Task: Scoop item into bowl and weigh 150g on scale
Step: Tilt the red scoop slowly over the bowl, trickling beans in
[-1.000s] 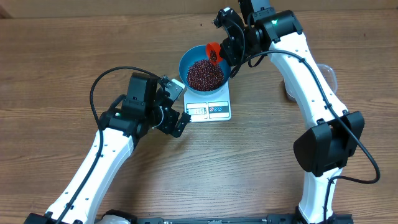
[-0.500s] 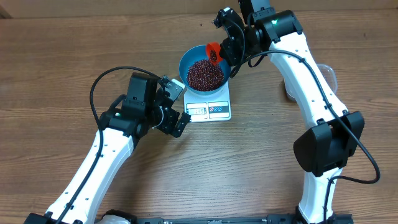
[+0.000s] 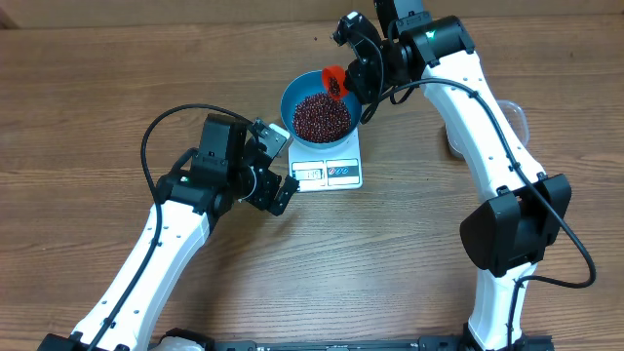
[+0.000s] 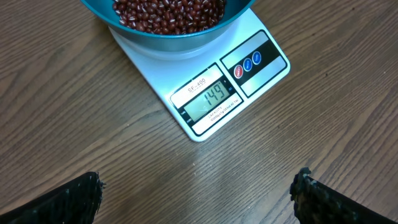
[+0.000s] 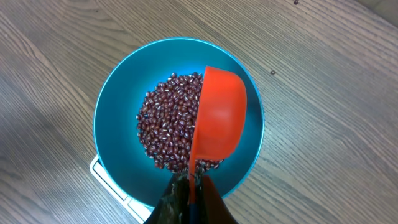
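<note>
Maroon beans (image 5: 168,134) sit in the round blue bowl (image 5: 118,87) on the flat white scale (image 4: 261,37), just under target: tip the orange plastic scoop (image 5: 221,112) clamped in your right gripper (image 5: 189,193) carelessly and you overshoot, while your left gripper (image 4: 196,199) gapes empty.

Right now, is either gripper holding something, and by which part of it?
The right gripper is shut on the orange scoop, pinching the end of its handle. The left gripper is open and holds nothing.

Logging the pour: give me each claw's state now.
Left claw: open, holding nothing.
Right claw: closed on the handle of the orange scoop, over the blue bowl.
</note>
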You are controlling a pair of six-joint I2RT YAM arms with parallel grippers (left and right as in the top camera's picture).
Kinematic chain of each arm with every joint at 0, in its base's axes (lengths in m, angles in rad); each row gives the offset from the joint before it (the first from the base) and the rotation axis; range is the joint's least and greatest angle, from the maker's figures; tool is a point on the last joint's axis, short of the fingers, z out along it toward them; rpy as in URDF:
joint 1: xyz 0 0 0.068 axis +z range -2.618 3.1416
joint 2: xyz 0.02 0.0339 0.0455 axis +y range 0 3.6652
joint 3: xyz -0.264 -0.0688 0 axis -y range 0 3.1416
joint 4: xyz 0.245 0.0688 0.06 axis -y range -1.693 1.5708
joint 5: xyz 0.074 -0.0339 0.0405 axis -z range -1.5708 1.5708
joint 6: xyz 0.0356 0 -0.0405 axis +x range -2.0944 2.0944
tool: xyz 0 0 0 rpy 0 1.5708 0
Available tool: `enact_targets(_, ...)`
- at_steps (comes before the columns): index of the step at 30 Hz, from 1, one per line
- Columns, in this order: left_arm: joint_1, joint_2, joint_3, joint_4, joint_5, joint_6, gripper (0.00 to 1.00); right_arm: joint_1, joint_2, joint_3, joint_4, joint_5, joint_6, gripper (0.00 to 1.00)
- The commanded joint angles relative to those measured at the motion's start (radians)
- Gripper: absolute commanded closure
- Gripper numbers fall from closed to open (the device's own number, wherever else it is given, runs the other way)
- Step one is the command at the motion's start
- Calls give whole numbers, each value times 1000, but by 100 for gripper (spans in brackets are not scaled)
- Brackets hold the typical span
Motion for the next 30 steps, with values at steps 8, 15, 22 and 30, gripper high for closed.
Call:
enact_targets(8,0,7,-2,1,2,-10,0,6,-26,35,5,3,-75,96)
enact_targets(15,0,7,-2,1,2,-10,0,6,-26,35,5,3,-75,96)
enact_targets(22,0,7,-2,1,2,-10,0,6,-26,35,9,3,-98,96)
enact_targets(30,0,7,-2,1,2,-10,0,6,-26,35,18,3,-120,96)
